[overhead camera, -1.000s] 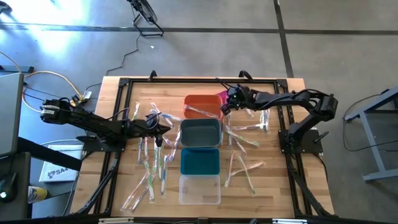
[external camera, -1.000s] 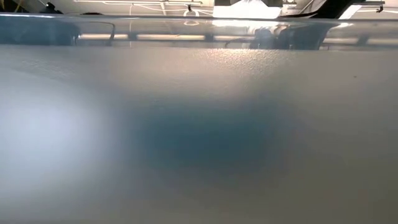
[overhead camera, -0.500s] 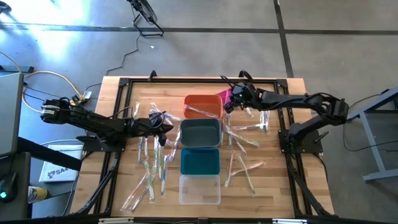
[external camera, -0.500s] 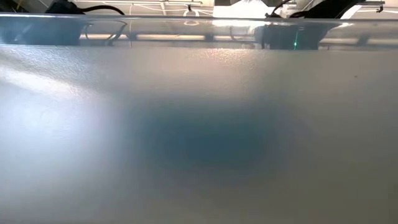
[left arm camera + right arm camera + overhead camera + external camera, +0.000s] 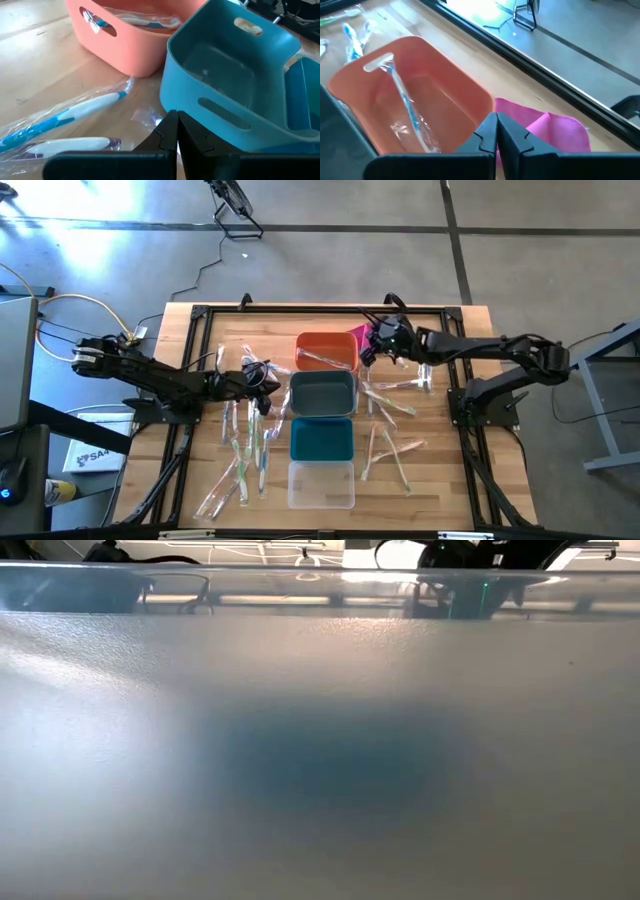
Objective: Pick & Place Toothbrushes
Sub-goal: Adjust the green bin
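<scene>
Wooden table (image 5: 200, 480) with black frame carries column of four bins: orange bin (image 5: 325, 350), grey bin (image 5: 322, 393), teal bin (image 5: 321, 439), clear bin (image 5: 321, 484). Low view blocked by blurred bin wall just before lens. Magenta cloth (image 5: 555, 131) lies beside orange bin. Wrapped toothbrushes (image 5: 245, 450) scattered both sides of bins, long axes mixed. One toothbrush (image 5: 407, 107) lies in orange bin, along its length. Left gripper (image 5: 262, 383), fingers pressed together, just beside grey bin. Right gripper (image 5: 372, 347), fingers pressed together, at orange bin's corner, over cloth.
</scene>
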### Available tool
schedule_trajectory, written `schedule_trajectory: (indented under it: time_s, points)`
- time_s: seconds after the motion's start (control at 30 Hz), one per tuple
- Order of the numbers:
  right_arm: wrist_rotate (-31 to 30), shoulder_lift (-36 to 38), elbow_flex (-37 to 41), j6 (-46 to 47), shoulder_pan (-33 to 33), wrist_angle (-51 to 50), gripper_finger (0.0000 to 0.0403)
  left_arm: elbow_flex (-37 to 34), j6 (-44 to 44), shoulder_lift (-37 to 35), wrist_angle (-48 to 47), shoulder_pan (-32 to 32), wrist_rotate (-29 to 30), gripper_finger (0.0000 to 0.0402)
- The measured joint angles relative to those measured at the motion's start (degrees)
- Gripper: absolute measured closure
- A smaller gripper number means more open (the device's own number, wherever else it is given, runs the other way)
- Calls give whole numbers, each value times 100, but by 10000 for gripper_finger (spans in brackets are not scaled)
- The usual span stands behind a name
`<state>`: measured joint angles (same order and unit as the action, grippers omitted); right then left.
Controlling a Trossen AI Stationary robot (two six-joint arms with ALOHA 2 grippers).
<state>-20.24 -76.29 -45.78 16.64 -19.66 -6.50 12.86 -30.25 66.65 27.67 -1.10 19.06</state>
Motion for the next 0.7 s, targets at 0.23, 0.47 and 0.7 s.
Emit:
schedule_trajectory:
  time_s: [0.23, 0.47, 0.7]
  points:
    - [-129, 0, 0, -2, 142, 127, 401, 0, -20, 0, -10, 0, 2, 396]
    - [-130, 0, 0, -41, 169, 382, 401, -2, -39, 2, 169, 0, 21, 396]
    - [-132, 0, 2, -167, 169, 577, 401, 26, -43, 302, 258, 2, 146, 396]
